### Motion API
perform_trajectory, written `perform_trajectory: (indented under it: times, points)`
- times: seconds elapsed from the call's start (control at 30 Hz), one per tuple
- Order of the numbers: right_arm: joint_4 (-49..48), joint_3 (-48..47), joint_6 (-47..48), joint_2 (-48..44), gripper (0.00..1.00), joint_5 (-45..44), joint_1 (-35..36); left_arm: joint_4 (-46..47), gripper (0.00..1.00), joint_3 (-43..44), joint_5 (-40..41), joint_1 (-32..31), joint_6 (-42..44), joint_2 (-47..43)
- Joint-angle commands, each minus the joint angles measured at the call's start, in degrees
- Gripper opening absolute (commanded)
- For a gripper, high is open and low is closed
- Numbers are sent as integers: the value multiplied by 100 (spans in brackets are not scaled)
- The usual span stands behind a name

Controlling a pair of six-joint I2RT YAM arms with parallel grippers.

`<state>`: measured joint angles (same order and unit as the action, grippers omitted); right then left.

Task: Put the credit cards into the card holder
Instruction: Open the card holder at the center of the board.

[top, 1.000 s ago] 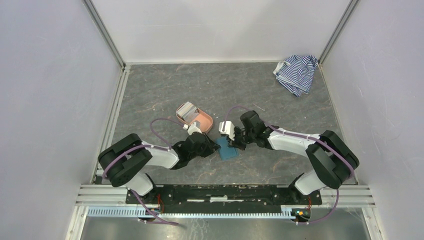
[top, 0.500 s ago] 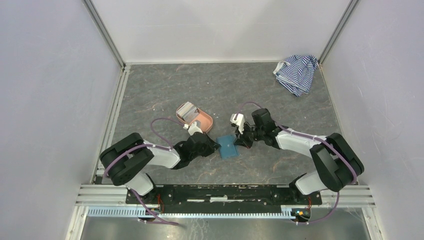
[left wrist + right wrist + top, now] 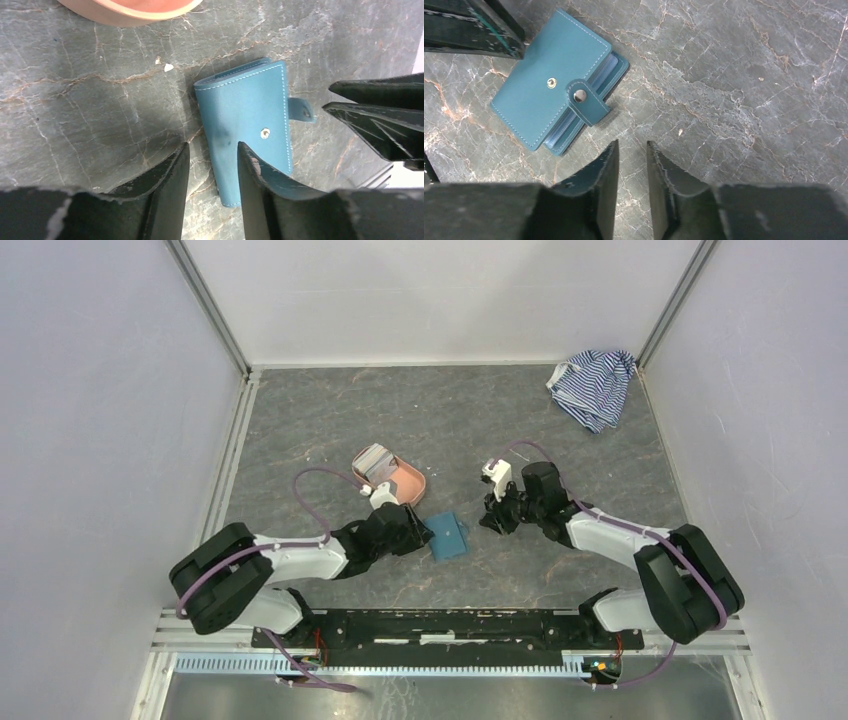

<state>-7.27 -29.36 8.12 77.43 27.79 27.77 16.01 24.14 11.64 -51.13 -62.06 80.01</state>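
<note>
Top external view: we find the wallet (image 3: 447,536) just three o'clock of our left pincer (image 3: 421,531), nearer than the right pincer (image 3: 490,522); both parted, empty.

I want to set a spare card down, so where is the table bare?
Bare: the far stretch between tray and cloth, and the far-left corner beyond the tray. Crowded: the middle, where left pincer and right pincer flank the wallet close to the tray.
</note>
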Motion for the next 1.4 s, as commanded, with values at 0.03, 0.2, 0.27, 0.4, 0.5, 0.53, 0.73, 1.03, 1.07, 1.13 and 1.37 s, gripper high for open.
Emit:
perform_trajectory:
  times: [0.03, 0.2, 0.27, 0.4, 0.5, 0.53, 0.73, 1.03, 1.07, 1.13, 1.37]
  points:
    - [-35, -137, 36, 69, 38, -118, -19, -332, 53, 284, -151, 16, 537, -580]
    - [-23, -158, 355, -280, 42, 410, -92, -653, 59, 391, -287, 9, 913, -1126]
    - [199, -228, 751, -349, 46, 1163, -163, -867, 59, 452, -393, -5, 1093, -1281]
    - [368, -325, 1097, -258, 54, 2078, -220, -1478, 59, 813, -238, -320, 1224, -1292]
    - [175, -378, 779, -50, 58, 2029, -225, -2166, 62, 1275, 391, -745, 1173, -1047]
    - [108, -421, 628, 28, 61, 2010, -202, -2351, 64, 1399, 623, -859, 1146, -962]
    - [278, -946, 568, 319, 78, 437, 635, -2361, 71, 1419, 1408, -1015, 1126, -1154]
    - [557, -1487, 392, 1085, 76, -710, 1172, -2091, 70, 592, 1855, -1012, 898, -2256]
    - [576, -1484, 413, 1103, 76, -745, 1189, -2022, 70, 502, 1859, -1007, 870, -2327]
    - [616, -1493, 453, 1119, 76, -895, 1221, -1916, 70, 381, 1847, -1010, 843, -2409]
    - [713, -1422, 613, 978, 71, -1463, 1235, -1840, 71, 443, 1706, -1009, 728, -2134]
